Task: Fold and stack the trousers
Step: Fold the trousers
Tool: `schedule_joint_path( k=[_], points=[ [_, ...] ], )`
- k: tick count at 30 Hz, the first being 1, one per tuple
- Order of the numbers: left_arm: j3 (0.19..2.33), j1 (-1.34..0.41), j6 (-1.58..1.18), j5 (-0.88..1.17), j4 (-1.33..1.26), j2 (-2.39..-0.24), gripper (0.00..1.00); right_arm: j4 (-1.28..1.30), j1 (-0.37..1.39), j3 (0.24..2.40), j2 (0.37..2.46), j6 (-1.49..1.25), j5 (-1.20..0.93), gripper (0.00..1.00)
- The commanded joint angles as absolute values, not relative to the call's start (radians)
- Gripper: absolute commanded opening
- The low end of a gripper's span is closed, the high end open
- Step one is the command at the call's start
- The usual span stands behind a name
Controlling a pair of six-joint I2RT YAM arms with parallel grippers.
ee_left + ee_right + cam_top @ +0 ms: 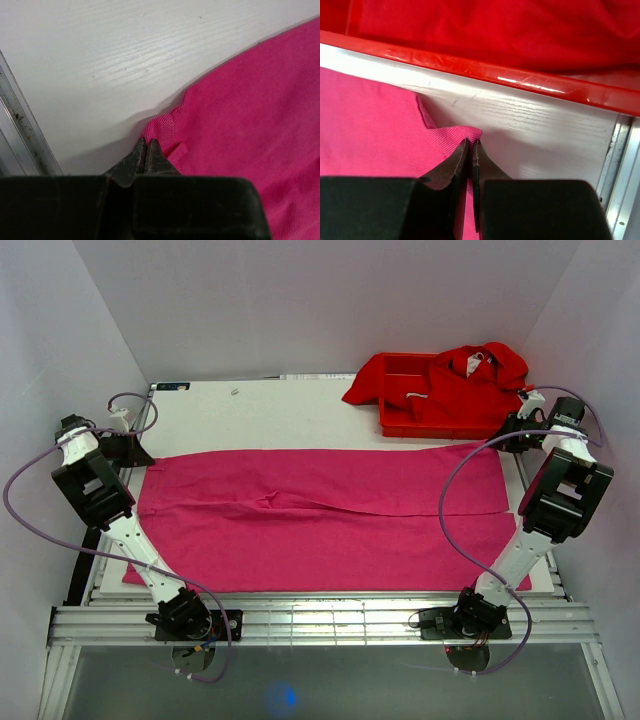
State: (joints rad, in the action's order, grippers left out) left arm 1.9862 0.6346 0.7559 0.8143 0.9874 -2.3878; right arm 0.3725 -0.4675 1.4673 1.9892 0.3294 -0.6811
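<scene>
Since the trousers point(320, 520) lie flat on the worktop point(260, 410) with their long axis running leftward away from the red tray point(400, 428), the coming fold likely turns on their long edge nearest the tray. That edge has to travel away from the tray, toward the arm bases, and land on the opposite long edge.

The trousers sit just on the near side of the tray. Their right end is just beside its rim and their left end is well apart from it.

The right tool point(471, 142) is at the corner closest to the tray, clamped narrow on the pink hem corner, which is slightly raised. The tray rim is just beyond it.

The left tool point(145, 142) is at the matching corner farthest from the tray. Its tips are pressed together on the hem and the fabric puckers there.

Each arm is nearer its own corner, so it reads as a two-arm pull with both lifting and drawing back evenly. Uneven pace would probably skew the fold line.

Red garments point(470, 380) are heaped in the tray and spill over its side, near the right tool, so there is a possible snag on lift.
</scene>
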Motion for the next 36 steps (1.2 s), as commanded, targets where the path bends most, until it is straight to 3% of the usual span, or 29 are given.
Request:
schedule_joint_path(
  k=[1, 10, 19, 25, 32, 36],
  points=[
    [1.887, 0.637, 0.746, 0.881, 0.850, -2.162, 0.00, 0.391, -0.489, 1.513, 1.884, 0.350, -0.765, 0.08],
    [1.619, 0.748, 0.756, 1.018, 0.680, -1.844, 0.00, 0.491, -0.569, 1.491, 1.749, 0.465, -0.837, 0.08],
    [1.381, 0.983, 1.188, 1.169, 0.948, -1.660, 0.00, 0.762, -0.745, 1.411, 1.617, 0.892, -0.999, 0.08],
    [1.261, 1.147, 1.717, 1.019, 1.369, -1.696, 0.00, 1.111, -0.859, 1.297, 1.597, 1.400, -0.893, 0.08],
    [1.091, 1.186, 1.721, 0.815, 1.202, -1.706, 0.00, 1.000, -0.914, 1.105, 1.586, 1.493, -0.762, 0.08],
    [1.065, 1.164, 1.684, 0.812, 1.164, -1.681, 0.00, 1.009, -0.905, 1.121, 1.604, 1.474, -0.784, 0.08]
  ],
)
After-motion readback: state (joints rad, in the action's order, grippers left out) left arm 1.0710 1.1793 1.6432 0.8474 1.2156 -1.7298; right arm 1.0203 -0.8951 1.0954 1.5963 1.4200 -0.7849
